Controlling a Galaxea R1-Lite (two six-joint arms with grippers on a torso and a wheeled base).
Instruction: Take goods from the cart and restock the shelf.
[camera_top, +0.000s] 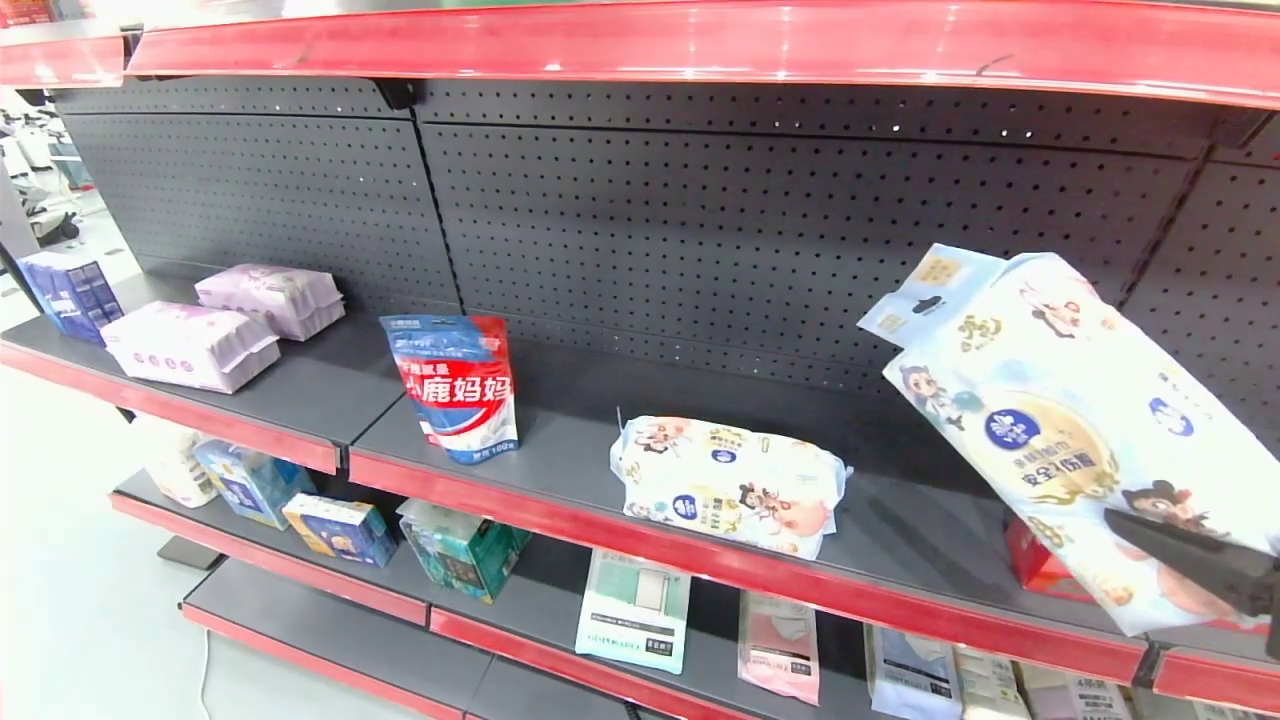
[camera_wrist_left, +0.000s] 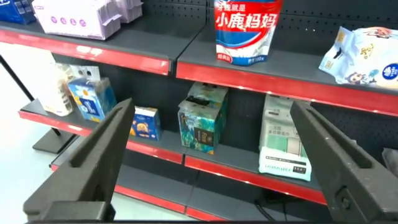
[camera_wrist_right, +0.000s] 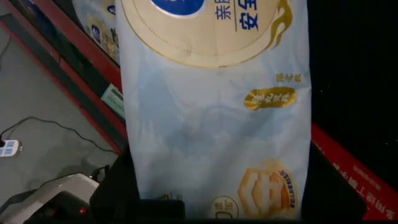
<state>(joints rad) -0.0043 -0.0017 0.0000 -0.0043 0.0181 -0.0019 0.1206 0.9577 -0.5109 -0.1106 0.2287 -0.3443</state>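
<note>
My right gripper (camera_top: 1205, 565) is shut on the low end of a pale blue cartoon-printed pack (camera_top: 1060, 420), held tilted above the right part of the middle shelf (camera_top: 575, 425). The right wrist view has the same pack (camera_wrist_right: 211, 112) running up from between the jaws of that gripper (camera_wrist_right: 211, 208). A like pack (camera_top: 730, 485) lies flat on the shelf near its front edge. My left gripper (camera_wrist_left: 211, 174) is open with nothing in it and hangs in front of the lower shelves, below a standing red and blue pouch (camera_wrist_left: 245, 31).
The pouch (camera_top: 455, 385) stands left of the lying pack. Two purple-white packs (camera_top: 190, 345) and a blue box (camera_top: 70, 290) sit at the shelf's left end. A red box (camera_top: 1035, 560) lies behind the held pack. Lower shelves (camera_top: 330, 580) carry several boxes and bags.
</note>
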